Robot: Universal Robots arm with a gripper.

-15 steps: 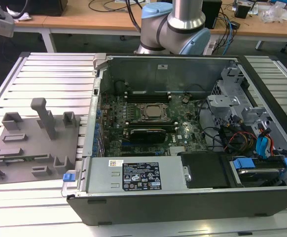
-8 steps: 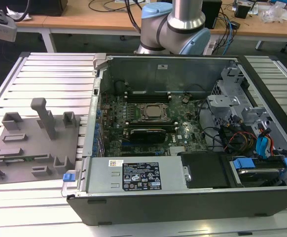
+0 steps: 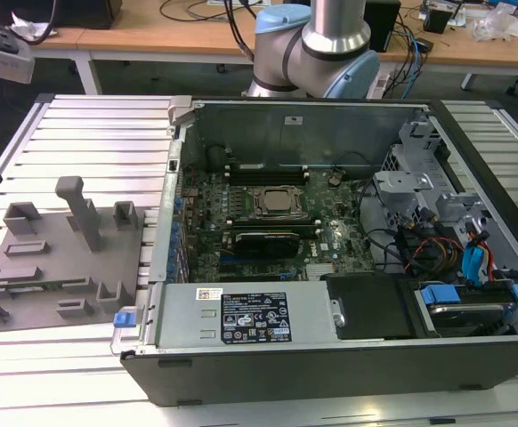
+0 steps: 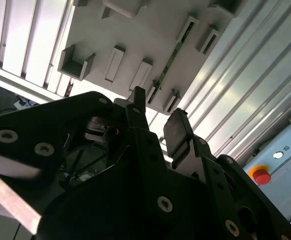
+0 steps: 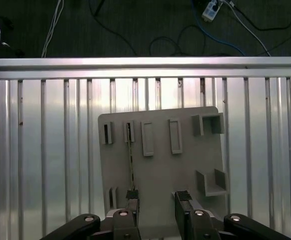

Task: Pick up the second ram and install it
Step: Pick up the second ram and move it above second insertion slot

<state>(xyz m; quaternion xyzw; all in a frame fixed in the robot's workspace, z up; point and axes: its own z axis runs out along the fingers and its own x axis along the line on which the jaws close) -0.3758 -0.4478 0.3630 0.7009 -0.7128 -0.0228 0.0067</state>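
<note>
Starting at the exterior view's left edge of the bench, the grey fixture tray is seen lying flat on the slats. The second ram is found standing on its long edge in one of the tray's narrow slots, not yet lifted. Over the tray the claw is held spread, with nothing pinched between its fingers.

In the first wrist view the stick is lined up with one finger rather than with the gap between the two. The claw is therefore judged to sit off to one side of it. Here the main danger is spotted: if the claw were lowered as it stands, a fingertip could be driven onto the stick's top edge, and the thin board could be bent or chipped. A grip taken away from the stick's middle could also leave it tilted and jammed in its slot, and the tray could then be dragged up with it. Whether the tray is fastened down cannot be told.

Further right, the open computer case is spread over the middle and the right of the bench, with the motherboard exposed inside. The arm is seen rising behind the case's far wall. Loose cables are crowded at the case's right end, and a tilted stick could be snagged or seated crookedly there.
</note>
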